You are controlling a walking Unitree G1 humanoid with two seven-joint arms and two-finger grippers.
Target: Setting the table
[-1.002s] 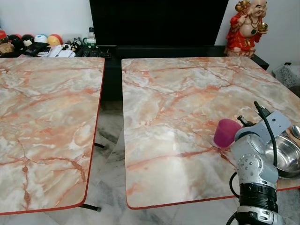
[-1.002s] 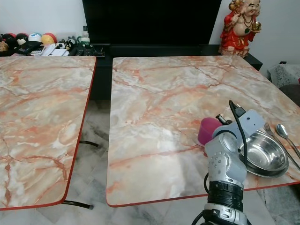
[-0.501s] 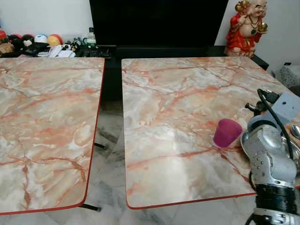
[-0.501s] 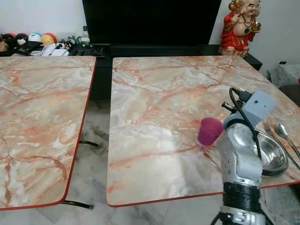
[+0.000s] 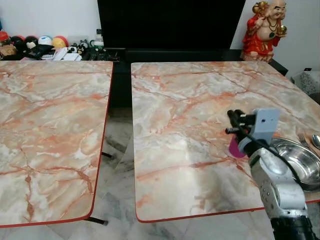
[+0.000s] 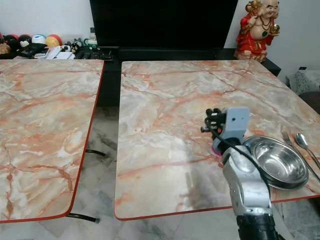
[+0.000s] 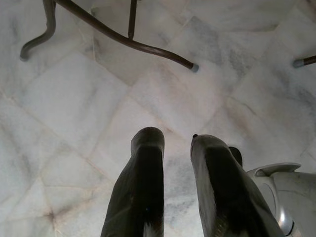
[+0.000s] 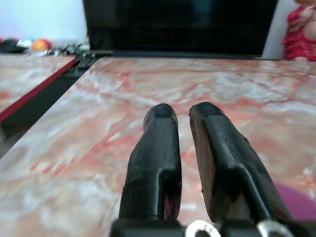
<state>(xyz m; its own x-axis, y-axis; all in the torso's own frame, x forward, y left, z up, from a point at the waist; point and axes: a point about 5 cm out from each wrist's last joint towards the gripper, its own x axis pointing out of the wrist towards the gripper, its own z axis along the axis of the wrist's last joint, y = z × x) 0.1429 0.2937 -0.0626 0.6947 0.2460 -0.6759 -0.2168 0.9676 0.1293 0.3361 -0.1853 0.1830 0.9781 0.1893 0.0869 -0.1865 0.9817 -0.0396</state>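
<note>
A pink cup stands on the right marble table, mostly hidden behind my right arm. Its rim also appears in the right wrist view as a pink cup behind the fingers. My right gripper hovers above the table just left of the cup, pointing forward, slightly open and holding nothing. A steel bowl sits right of the cup, with a fork and a spoon beyond it near the table's right edge. My left gripper hangs idle over the floor, partly open.
A second marble table stands on the left, across a narrow floor gap. A dark TV cabinet, a red statue and small clutter line the back wall. Table legs cross the tiled floor.
My right arm has swung up and to the left over the table, and the gripper now points forward in front of the cup. The cup and bowl have stayed put.
</note>
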